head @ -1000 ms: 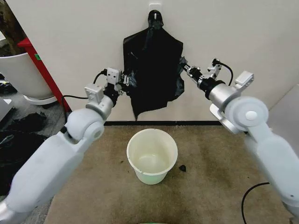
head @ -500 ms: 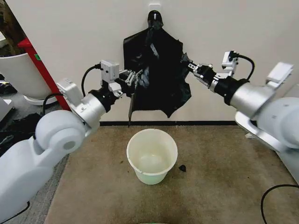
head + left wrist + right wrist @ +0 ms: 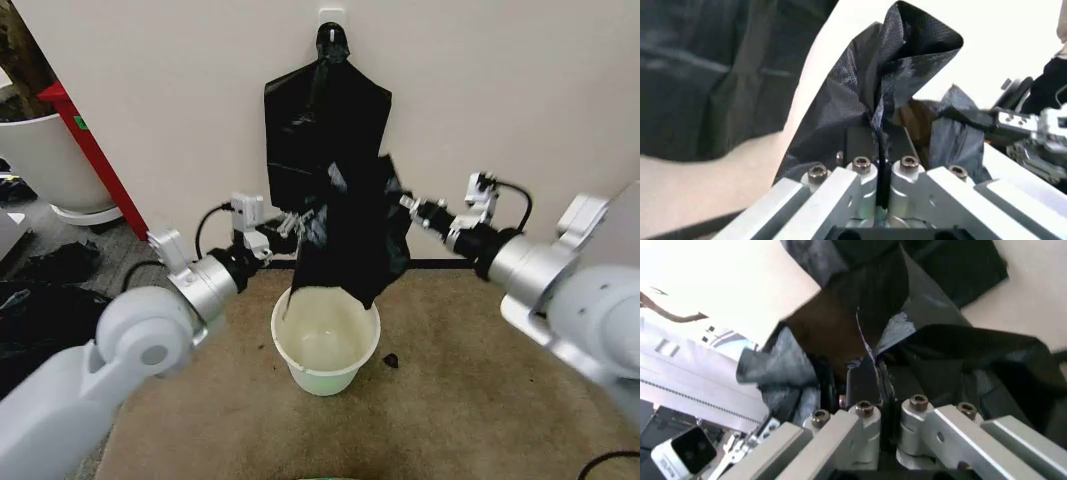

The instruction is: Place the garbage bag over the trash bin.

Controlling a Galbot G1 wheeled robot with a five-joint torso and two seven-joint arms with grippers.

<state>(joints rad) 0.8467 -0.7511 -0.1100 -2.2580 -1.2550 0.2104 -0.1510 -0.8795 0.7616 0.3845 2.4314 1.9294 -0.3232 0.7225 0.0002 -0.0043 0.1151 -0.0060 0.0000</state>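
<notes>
A: Where is the bag?

B: The black bag (image 3: 355,240) hangs stretched between the two grippers, just above the bin (image 3: 326,338). Its lower edge dips to the bin's rim at the back. The bin stands on brown carpet (image 3: 450,400) near the wall (image 3: 520,90).

A: What are the grippers doing?

B: The left gripper (image 3: 297,227) is pressed together on the bag's left edge; in its wrist view the fingers (image 3: 863,150) pinch a fold of plastic. The right gripper (image 3: 408,205) pinches the bag's right edge, with its fingers (image 3: 863,385) clamped on the film.

A: Anything else nearby?

B: More black bags (image 3: 320,110) hang from a hook (image 3: 331,22) on the wall behind. A large white tub (image 3: 40,160) sits off to the left, and a small dark scrap (image 3: 391,360) lies on the carpet beside the bin.
</notes>
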